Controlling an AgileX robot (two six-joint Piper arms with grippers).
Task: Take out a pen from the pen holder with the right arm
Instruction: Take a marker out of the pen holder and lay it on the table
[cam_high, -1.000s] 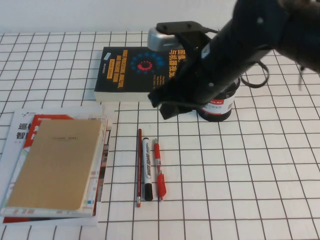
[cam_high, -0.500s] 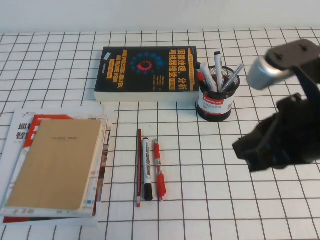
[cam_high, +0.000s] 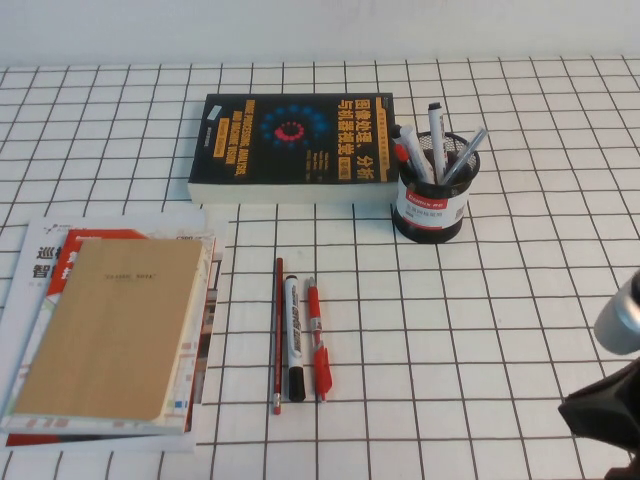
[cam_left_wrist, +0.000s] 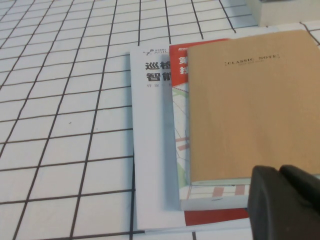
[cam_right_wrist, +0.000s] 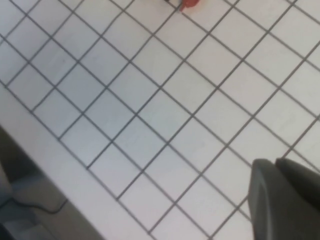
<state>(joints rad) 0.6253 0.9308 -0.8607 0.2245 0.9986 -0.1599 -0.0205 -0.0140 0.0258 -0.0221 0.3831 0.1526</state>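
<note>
The black mesh pen holder (cam_high: 433, 205) stands just beside the black book (cam_high: 295, 145). Several pens (cam_high: 437, 130) stick up out of it. A red pencil (cam_high: 278, 335), a black marker (cam_high: 293, 335) and a red pen (cam_high: 319, 345) lie side by side on the table (cam_high: 480, 320). The right gripper (cam_right_wrist: 276, 167) is at the near right corner, closed tight and holding nothing. The left gripper (cam_left_wrist: 280, 172) is just short of the brown notebook (cam_left_wrist: 250, 100), closed and empty too.
</note>
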